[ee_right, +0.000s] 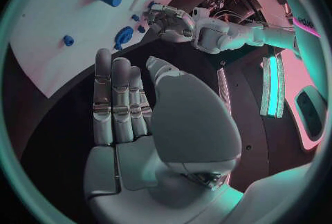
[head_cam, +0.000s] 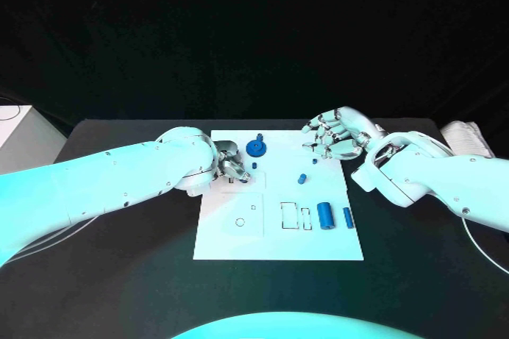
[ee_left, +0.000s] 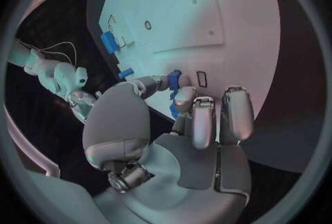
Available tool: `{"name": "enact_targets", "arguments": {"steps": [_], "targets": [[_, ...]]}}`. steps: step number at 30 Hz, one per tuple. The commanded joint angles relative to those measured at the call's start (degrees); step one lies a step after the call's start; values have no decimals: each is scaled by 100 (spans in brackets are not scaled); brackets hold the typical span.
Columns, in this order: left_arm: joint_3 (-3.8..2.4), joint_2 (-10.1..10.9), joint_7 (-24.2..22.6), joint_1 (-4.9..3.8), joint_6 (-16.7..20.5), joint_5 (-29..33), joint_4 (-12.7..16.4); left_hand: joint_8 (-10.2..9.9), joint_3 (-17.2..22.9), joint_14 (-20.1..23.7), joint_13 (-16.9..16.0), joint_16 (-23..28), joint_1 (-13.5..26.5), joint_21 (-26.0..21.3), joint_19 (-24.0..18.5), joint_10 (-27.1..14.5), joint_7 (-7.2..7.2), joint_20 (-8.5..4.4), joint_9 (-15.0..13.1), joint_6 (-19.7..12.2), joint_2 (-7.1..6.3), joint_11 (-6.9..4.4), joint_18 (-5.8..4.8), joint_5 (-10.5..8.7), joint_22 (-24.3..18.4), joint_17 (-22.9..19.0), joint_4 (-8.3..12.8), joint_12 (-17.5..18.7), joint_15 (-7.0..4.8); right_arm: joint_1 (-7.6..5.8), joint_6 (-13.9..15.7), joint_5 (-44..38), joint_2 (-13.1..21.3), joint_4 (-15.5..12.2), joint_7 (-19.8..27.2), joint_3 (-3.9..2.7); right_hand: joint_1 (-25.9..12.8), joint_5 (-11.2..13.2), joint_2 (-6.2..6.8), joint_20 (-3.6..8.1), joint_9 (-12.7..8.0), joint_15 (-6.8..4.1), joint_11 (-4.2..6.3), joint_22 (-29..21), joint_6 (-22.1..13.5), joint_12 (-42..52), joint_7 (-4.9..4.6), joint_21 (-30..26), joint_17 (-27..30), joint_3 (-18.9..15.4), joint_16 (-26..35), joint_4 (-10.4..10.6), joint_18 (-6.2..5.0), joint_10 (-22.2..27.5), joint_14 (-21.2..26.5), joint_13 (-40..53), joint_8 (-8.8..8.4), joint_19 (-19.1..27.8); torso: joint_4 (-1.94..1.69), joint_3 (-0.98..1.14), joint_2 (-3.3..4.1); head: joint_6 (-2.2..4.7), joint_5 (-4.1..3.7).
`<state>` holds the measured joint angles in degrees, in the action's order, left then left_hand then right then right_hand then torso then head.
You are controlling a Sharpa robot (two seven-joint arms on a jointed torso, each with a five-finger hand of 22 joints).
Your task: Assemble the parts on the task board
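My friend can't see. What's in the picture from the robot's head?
A white task board lies on a black table with small blue parts on it. The left hand is curled at a part near the board's far corner; the right hand hovers open.

A black table (head_cam: pixel 127 280) fills the lower scene under teal-tinted light, with darkness behind its far edge. A white cabinet-like object (head_cam: pixel 23 133) stands beside the table's left far corner, and a pale crumpled item (head_cam: pixel 467 137) lies at the right edge
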<state>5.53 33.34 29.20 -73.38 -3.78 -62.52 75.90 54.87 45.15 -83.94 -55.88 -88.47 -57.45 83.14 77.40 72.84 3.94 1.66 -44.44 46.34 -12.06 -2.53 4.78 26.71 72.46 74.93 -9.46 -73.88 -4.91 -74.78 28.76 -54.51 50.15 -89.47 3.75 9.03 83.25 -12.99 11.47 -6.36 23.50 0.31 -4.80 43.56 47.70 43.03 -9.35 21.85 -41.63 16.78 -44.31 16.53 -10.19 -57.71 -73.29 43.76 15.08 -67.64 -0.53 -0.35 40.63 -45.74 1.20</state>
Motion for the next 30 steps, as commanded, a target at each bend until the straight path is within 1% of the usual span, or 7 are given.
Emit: {"name": "enact_targets", "arguments": {"steps": [1, 7, 9, 14, 19, 30], "targets": [[18, -19, 51, 23, -154, -66, -59, 9, 1032, -523, -1, -31, -21, 34, 35, 42, -247, -20, -4, 286, 77, 13, -82, 26, 1, 1234, 1073, -15, -36, 6, -70, -54, -6, 5, 21, -1, -61, -24, 1, -1, -8, 10, 5, -5, -2, 1, -33, -19, -6, 32, 35, -2, -24, 44, -25, -4, 22, -52, 0, 1, 1, -10, 0], [17, -37, 61, 22, -271, -51, -107, 10, 1040, -533, -37, -44, -14, 48, 62, 72, -254, -27, -6, 308, 98, 7, -91, 52, 37, 1265, 1072, -30, -40, 10, -72, -54, -7, 10, 19, 0, -61, -24, 1, -1, -8, 10, 5, -5, -2, 1, -33, -19, -6, 32, 35, -2, -24, 44, -25, -4, 22, -52, 5, 4, -5, -13, 6], [17, -37, 66, 22, -324, -43, -118, 14, 1002, -547, -106, -63, 60, 67, 102, 150, -277, -38, -7, 384, 162, -10, -103, 52, 88, 1308, 1021, -63, -51, 11, -73, -54, -4, 10, 18, 0, -61, -24, 1, -1, -8, 10, 5, -5, -2, 1, -33, -19, -6, 32, 35, -2, -24, 44, -25, -4, 22, -52, 3, 3, -7, -20, 3], [17, -27, 78, 22, -431, -38, -123, 12, 985, -550, -123, -67, 75, 68, 106, 170, -287, -42, -8, 404, 183, -17, -104, 47, 93, 1317, 1014, -70, -56, 13, -76, -54, 0, 11, 15, 0, -77, -30, 4, -1, -10, 10, 6, -16, -5, 6, -33, -30, -11, 36, 48, -4, -24, 46, -29, -15, 27, -58, 4, 4, -4, -27, 7], [16, -16, 86, 21, -443, -46, -122, 12, 981, -555, -154, -75, 75, 82, 134, 195, -296, -46, -8, 423, 200, -25, -113, 54, 131, 1334, 1021, -84, -61, 14, -78, -54, 1, 12, 14, 0, -77, -30, 4, -1, -10, 10, 6, -16, -5, 6, -33, -30, -11, 36, 48, -4, -24, 46, -29, -15, 27, -58, 6, 5, -6, -23, 11], [-2, 4, 101, 17, -494, -89, -139, 6, 978, -566, -194, -92, 78, 108, 183, 234, -312, -56, -5, 459, 235, -40, -127, 69, 198, 1372, 1035, -100, -72, 15, -84, -55, 4, 14, 12, 0, -78, -36, 4, -1, -11, 10, 6, -19, -6, 8, -32, -33, -13, 40, 52, -7, -24, 46, -31, -18, 28, -61, 1, 1, -1, -22, 1]]}}
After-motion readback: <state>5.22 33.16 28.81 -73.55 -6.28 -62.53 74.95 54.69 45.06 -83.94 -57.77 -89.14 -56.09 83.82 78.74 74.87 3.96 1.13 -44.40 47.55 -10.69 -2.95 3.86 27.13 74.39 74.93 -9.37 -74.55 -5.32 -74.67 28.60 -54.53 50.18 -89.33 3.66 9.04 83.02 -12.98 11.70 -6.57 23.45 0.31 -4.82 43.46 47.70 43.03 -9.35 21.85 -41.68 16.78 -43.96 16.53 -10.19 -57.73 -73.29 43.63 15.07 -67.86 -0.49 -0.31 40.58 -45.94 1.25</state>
